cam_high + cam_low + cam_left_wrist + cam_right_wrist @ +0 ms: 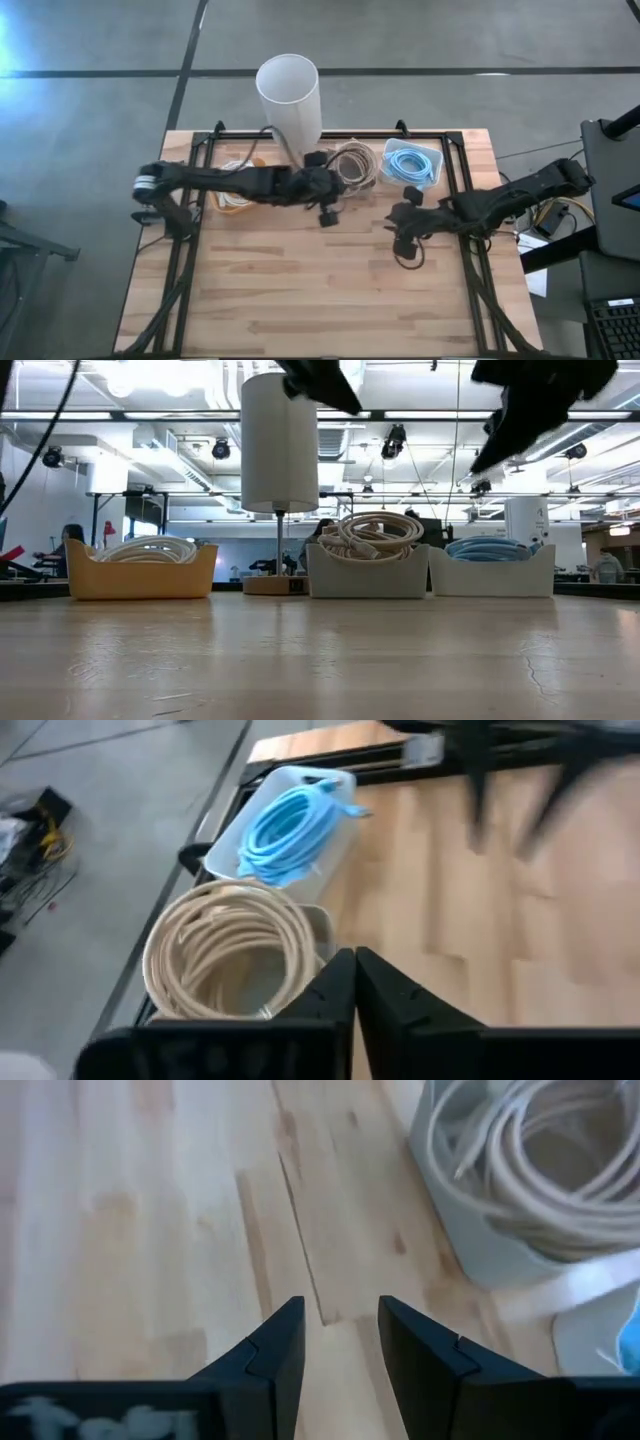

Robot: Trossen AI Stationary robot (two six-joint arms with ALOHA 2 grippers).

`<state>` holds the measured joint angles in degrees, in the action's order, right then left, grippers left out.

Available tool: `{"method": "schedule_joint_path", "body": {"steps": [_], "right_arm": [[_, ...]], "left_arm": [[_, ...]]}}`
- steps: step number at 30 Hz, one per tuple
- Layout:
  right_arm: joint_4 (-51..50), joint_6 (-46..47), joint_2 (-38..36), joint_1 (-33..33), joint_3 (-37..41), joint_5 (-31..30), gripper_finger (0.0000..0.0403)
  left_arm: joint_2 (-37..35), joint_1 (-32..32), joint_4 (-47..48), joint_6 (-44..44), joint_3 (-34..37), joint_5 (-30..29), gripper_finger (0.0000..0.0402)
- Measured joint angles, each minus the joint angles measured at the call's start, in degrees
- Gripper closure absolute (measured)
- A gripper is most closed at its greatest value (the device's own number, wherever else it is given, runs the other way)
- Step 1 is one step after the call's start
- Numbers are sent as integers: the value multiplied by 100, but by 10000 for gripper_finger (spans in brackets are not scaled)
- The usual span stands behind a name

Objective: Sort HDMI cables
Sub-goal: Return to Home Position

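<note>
The jaws of the left gripper [354, 956] are pressed almost together, empty, above the table [300, 290] just in front of the grey tray [368, 575]. The jaws of the right gripper [340, 1312] are parted narrowly, empty, in front and right of that tray. Beige HDMI cables [378, 532] are coiled inside it. Light blue cables [412, 163] lie in the white tray [492, 572] on its right, and white cables [150, 548] in the orange tray [140, 578] on its left.

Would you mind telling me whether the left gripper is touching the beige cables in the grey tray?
Apart. The low view shows the left gripper hanging well above the beige cables, with open air between them.
</note>
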<state>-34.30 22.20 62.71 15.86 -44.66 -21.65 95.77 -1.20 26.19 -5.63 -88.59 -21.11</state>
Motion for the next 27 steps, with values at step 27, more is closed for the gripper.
{"method": "schedule_joint_path", "body": {"steps": [27], "right_arm": [[2121,-1244,-3086,199,2039,99,280]], "left_arm": [[-5848,-1021,-4155,205,6759,-514,401]]}}
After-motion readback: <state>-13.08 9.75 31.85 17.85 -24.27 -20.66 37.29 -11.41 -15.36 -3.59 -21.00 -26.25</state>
